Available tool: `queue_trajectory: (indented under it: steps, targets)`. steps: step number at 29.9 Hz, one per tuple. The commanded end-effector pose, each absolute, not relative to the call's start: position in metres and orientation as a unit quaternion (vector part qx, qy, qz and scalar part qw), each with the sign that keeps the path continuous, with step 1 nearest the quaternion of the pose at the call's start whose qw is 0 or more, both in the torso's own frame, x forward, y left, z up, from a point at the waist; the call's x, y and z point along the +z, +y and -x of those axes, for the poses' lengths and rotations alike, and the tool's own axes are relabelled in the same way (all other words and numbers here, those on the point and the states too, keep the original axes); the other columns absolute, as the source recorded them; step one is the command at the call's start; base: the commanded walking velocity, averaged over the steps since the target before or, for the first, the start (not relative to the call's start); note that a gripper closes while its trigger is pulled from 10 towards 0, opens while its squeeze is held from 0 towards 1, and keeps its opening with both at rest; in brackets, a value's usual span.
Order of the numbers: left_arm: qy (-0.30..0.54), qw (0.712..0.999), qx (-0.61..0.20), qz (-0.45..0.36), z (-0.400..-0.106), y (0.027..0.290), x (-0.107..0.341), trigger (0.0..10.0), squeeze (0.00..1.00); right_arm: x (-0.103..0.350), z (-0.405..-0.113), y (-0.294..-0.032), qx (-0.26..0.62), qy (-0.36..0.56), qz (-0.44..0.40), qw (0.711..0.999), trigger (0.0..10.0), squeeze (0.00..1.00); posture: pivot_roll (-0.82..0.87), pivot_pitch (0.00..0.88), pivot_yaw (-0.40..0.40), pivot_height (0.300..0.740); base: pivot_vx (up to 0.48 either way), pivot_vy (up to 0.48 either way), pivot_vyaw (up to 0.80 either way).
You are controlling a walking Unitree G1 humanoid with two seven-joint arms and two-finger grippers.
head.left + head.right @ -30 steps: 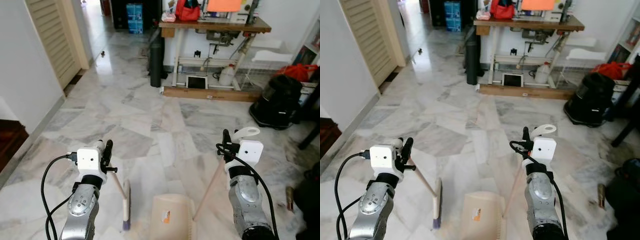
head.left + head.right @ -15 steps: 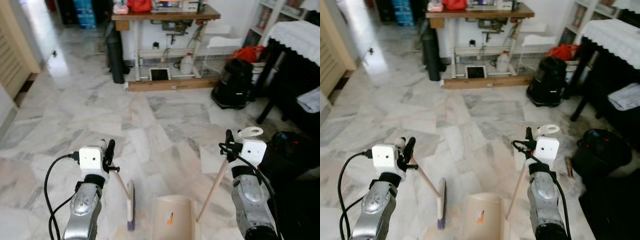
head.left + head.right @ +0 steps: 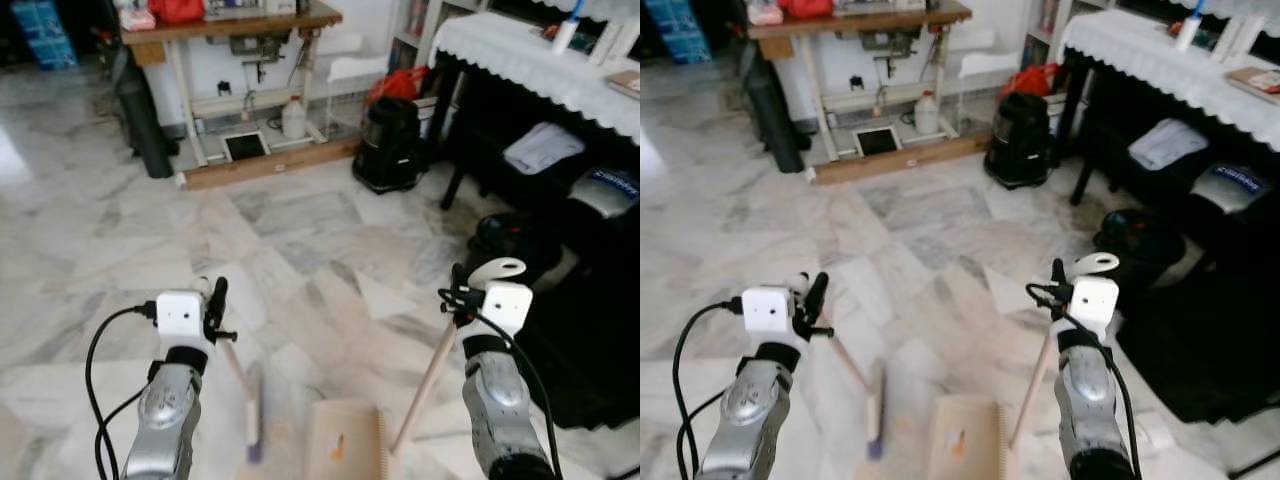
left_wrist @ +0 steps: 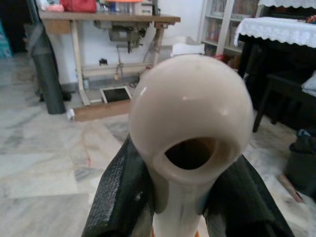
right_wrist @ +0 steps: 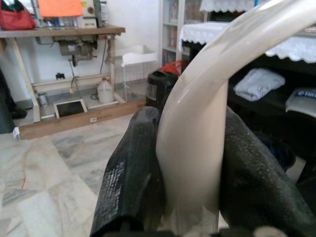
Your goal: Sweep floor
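Left eye view: the left gripper [image 3: 216,300] sits at about 8 o'clock, fingers closed round the top of the broom [image 3: 252,415], whose head rests on the marble floor [image 3: 150,240] near 6 o'clock. The right gripper [image 3: 457,292] at 4 o'clock clamps the handle of the dustpan [image 3: 345,445], the pan lying flat just beside the broom head.

Right eye view: a black vacuum cleaner [image 3: 1018,140] stands at 12 o'clock, a dark table with a white cloth [image 3: 1160,55] at 2 o'clock.

Left wrist view: both black fingers [image 4: 116,192] press against the broom's rounded cream cap, tight, no gap.

Right wrist view: the fingers [image 5: 131,168] squeeze the dustpan's curved cream grip from either side.

To sweep well, I judge the broom should be drawn in short strokes toward the pan's lip, keeping the pan flat on the floor and both grips firm so that neither handle twists.
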State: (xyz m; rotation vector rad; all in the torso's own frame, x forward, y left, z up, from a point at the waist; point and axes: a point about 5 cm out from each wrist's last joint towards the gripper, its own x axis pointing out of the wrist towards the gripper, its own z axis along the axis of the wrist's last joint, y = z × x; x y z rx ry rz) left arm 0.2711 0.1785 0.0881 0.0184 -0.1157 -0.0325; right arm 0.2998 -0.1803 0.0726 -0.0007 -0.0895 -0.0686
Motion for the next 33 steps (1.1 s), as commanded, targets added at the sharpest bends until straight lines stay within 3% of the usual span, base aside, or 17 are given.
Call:
queue_trajectory:
  steps: [1,33]
  targets:
    - [-0.083,0.996,-0.018,-0.015,-0.2747,0.1777,0.0997,10.0,0.0,0.0816,-0.3034,-0.1857,-0.046,-0.063,-0.007,0.997,10.0,0.0,0.03,0.0,-0.02,0.74,0.0,0.0,-0.71]
    - [-0.083,0.996,-0.017,-0.015,-0.2746,0.179,0.1004,10.0,0.0,0.0812,-0.3036,-0.1858,-0.049,-0.064,-0.008,0.997,10.0,0.0,0.03,0.0,-0.018,0.74,0.0,0.151,-0.7]
